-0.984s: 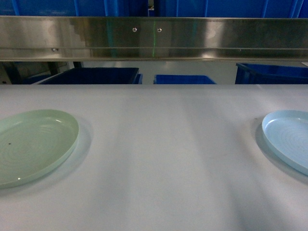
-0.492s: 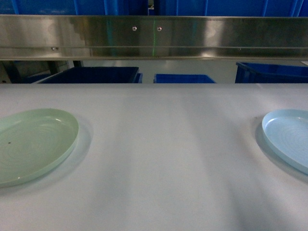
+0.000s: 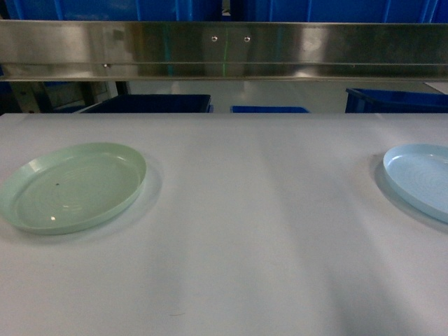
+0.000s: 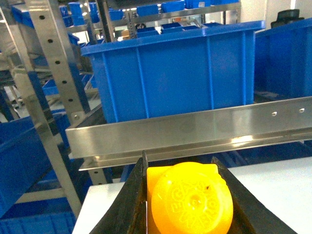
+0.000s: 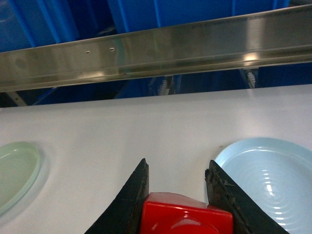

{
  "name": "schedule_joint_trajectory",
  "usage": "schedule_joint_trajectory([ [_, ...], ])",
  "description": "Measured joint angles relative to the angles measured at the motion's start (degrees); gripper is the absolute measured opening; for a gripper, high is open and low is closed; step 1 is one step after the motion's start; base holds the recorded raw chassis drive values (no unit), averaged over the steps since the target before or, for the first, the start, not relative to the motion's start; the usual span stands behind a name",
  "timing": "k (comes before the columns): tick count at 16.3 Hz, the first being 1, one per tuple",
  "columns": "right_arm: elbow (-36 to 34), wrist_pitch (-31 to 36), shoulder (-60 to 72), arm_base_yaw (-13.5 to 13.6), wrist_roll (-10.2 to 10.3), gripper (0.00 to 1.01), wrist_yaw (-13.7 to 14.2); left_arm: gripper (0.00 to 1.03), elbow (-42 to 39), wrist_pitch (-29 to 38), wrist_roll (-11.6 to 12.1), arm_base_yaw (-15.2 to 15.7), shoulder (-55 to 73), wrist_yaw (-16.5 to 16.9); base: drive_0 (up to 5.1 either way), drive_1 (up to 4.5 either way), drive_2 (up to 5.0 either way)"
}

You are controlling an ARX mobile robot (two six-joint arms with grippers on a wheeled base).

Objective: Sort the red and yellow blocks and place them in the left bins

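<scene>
Nearest, in the left wrist view, the left gripper [image 4: 187, 195] pinches the orange-yellow brick [image 4: 191, 200] between its two dark fingers [image 4: 127, 204], which press against the brick's sides; a round embossed stud faces the camera. Likewise, in the right wrist view, the right gripper [image 5: 181, 195] clamps the red block [image 5: 185, 217], of which only the upper edge shows at the bottom of the frame, its fingers [image 5: 130, 200] touching each flank. Both blocks are thus held off the white table [image 3: 238, 231]. On that table lie a pale green plate [image 3: 73, 187] to the left and a pale blue plate [image 3: 420, 178] to the right, well apart, the latter cut by the frame edge; the right gripper hangs just beside the blue plate's near-left rim. Beyond the table's far edge runs a horizontal stainless steel rail [image 3: 224, 50]. Behind and above the rail, the left wrist view shows a large blue crate [image 4: 175, 73] with ribbed sides resting on shelving, beside a perforated metal upright [image 4: 56, 73]. Further blue crates stand behind.
</scene>
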Motion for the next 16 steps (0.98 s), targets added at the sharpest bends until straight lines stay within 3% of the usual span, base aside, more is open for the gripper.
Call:
schedule_joint_trajectory([
  [16, 0.1, 0.0, 0.6, 0.3, 0.0, 0.29, -0.3, 0.27, 0.0, 0.0, 0.0, 0.3, 0.9, -0.4, 0.0, 0.00, 0.0],
])
